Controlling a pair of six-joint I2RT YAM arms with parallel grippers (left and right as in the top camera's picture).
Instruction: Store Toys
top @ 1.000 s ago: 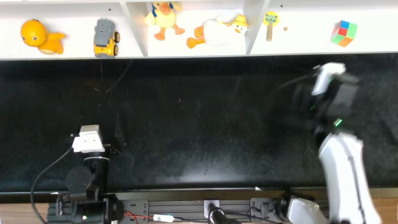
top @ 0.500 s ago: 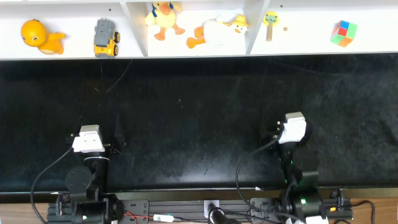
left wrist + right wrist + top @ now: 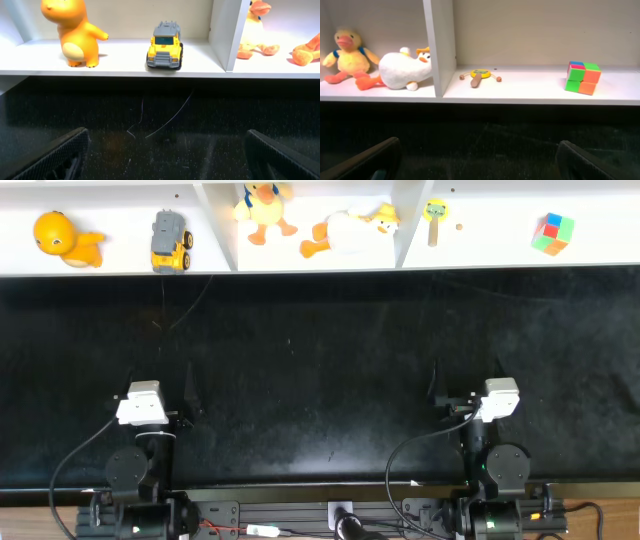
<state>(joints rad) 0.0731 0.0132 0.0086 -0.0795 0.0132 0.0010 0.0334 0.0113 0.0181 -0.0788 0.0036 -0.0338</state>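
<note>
Toys stand in a white shelf along the table's far edge. An orange figure (image 3: 66,238) (image 3: 75,31) and a yellow truck (image 3: 171,240) (image 3: 165,46) share the left compartment. The middle one holds a yellow plush duck (image 3: 264,210) (image 3: 346,54) and a white plush duck (image 3: 350,230) (image 3: 405,70). A small rattle (image 3: 434,218) (image 3: 479,76) and a colourful cube (image 3: 553,232) (image 3: 582,78) lie in the right one. My left gripper (image 3: 165,160) and right gripper (image 3: 477,162) are both open and hold nothing, high over the black table, well back from the shelf.
The black tabletop (image 3: 320,360) stretches bare between the arms and the shelf. White dividers (image 3: 220,220) (image 3: 440,47) separate the shelf compartments. The left arm (image 3: 140,405) and right arm (image 3: 497,398) sit folded near the front edge.
The right arm has drawn back from the far right near the shelf to a folded pose at the front edge. The left arm has stayed still.
</note>
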